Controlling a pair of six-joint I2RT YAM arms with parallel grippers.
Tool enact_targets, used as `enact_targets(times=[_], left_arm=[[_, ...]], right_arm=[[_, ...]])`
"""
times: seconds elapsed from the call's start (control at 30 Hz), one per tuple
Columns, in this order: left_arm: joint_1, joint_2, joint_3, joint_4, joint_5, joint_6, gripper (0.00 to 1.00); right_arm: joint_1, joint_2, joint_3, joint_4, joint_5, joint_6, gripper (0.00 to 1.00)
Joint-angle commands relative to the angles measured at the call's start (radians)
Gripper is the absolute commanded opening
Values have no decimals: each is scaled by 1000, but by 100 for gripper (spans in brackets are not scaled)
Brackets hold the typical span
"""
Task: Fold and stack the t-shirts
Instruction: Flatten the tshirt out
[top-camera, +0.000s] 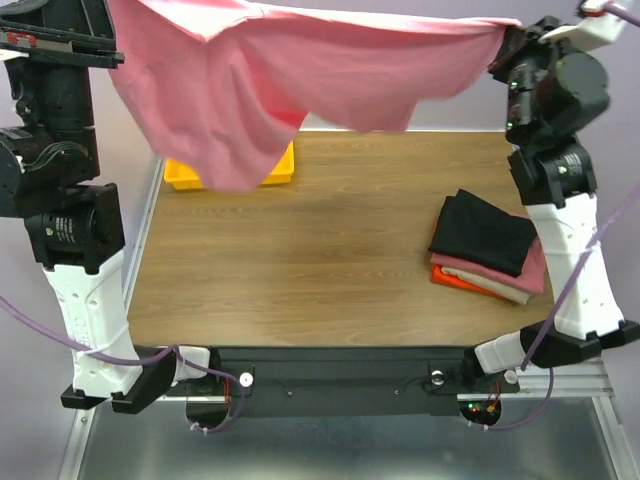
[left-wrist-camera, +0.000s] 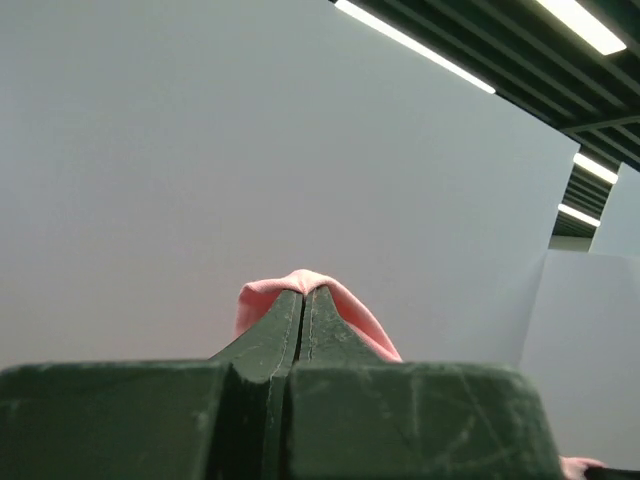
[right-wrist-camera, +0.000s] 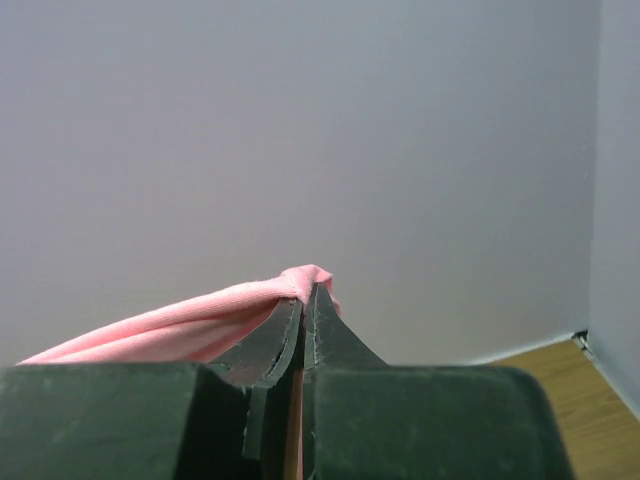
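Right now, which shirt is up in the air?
The big pink shirt, stretched between the left gripper and right gripper above the table. The other shirts lie folded in a stack, black one on top.

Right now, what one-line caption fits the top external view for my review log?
Pink shirt hangs stretched above the table, pinched at both ends; folded stack sits on the right.

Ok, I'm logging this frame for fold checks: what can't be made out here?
Top view: the pink shirt is cut off by the frame's top edge; the collar is unseen.
Top view: the yellow tray is mostly behind the hanging shirt; contents unknown.
Top view: the black shirt covers the folded stack; only edges show below.
Wrist views: left gripper and right gripper show just a pinch of pink cloth; which part is unclear.
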Motion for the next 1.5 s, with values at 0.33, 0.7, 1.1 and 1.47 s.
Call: enact_targets(times=[0.33, 0.7, 1.1, 1.47], left_arm=[[4, -79, -166, -22, -52, 71, 0], [4, 15, -252, -27, -118, 64, 0], [5, -28, -259, -151, -138, 16, 0], [5, -460, -480, -197, -151, -48, 0]], right_arm=[[1, -97, -98, -13, -84, 6, 0], [1, -3, -116, -13, -38, -26, 0], [1, -112, -188, -14, -118, -28, 1], [1, -475, -340, -141, -369, 84, 1]])
